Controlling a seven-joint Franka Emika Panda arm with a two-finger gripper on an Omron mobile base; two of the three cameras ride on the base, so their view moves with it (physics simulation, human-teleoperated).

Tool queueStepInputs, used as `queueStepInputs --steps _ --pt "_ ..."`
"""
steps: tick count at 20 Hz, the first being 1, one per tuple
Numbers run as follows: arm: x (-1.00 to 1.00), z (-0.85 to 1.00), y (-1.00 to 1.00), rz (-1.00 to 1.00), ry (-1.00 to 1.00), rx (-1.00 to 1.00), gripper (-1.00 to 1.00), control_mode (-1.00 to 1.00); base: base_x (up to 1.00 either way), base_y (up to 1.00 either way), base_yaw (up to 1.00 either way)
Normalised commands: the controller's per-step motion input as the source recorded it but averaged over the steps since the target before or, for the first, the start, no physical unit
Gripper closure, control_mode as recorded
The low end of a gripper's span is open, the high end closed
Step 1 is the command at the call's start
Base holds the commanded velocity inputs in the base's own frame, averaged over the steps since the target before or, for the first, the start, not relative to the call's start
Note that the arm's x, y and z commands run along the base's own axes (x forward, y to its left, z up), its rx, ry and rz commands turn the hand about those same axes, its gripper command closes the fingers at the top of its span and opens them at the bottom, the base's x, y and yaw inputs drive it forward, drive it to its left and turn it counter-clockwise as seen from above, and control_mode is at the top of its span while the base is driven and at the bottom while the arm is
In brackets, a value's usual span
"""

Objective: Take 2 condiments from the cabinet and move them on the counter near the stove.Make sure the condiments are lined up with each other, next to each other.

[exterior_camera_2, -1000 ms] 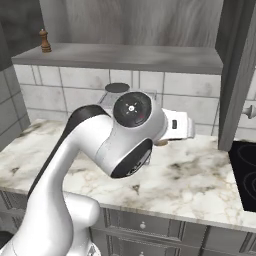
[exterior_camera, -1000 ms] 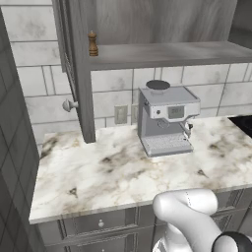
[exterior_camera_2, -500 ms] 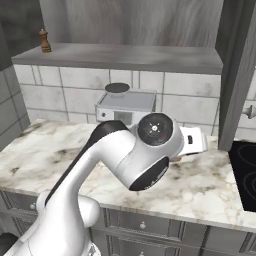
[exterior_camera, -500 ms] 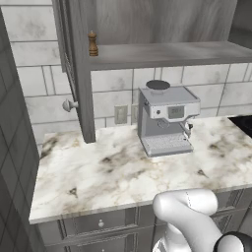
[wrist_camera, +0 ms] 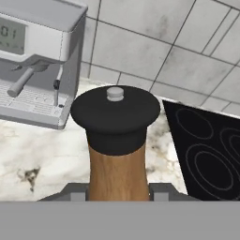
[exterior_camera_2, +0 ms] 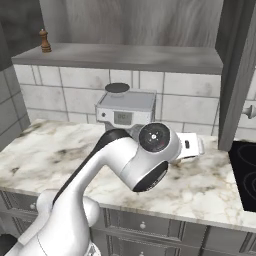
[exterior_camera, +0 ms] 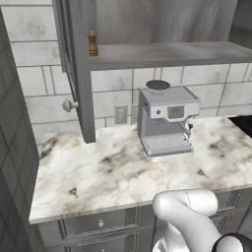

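Between the gripper (wrist_camera: 117,197) fingers sits the orange-brown shaker (wrist_camera: 117,168) with its black cap, clenched low on the wooden body so the cap stays free and the mill stays upright along the hand's axis. Hand view looks past it at the counter (wrist_camera: 42,154), with the espresso machine (wrist_camera: 33,65) to one side and the black stove (wrist_camera: 206,150) to the other, so the carried condiment is roughly between them, above the marble; likely mid-transfer toward the stove edge. Right base view shows the arm's wrist (exterior_camera_2: 187,147) reaching out toward the stove (exterior_camera_2: 245,170) side, over the counter; fingertips themselves hidden behind the arm there. Dark brown shaker (exterior_camera: 92,44) stands on the cabinet shelf (exterior_camera: 162,53) at its left end, upright, near the open door (exterior_camera: 69,69), untouched, so it's the second fetch. Judgement: about a third done; first mill needs setting down near the stove with room beside it for the second to line up.
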Motion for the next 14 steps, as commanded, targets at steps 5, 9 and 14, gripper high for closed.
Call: queueStepInputs --steps 5,9,14 --pt "0.24 -0.23 -0.2 0.0 0.01 0.0 1.0 -1.0 0.0 0.0 0.0" --pt "0.12 -0.28 -0.33 0.0 0.01 0.0 1.0 -1.0 0.0 0.0 0.0" --pt "0.09 -0.16 -0.24 0.0 0.0 0.07 1.0 -1.0 0.0 0.0 0.0"
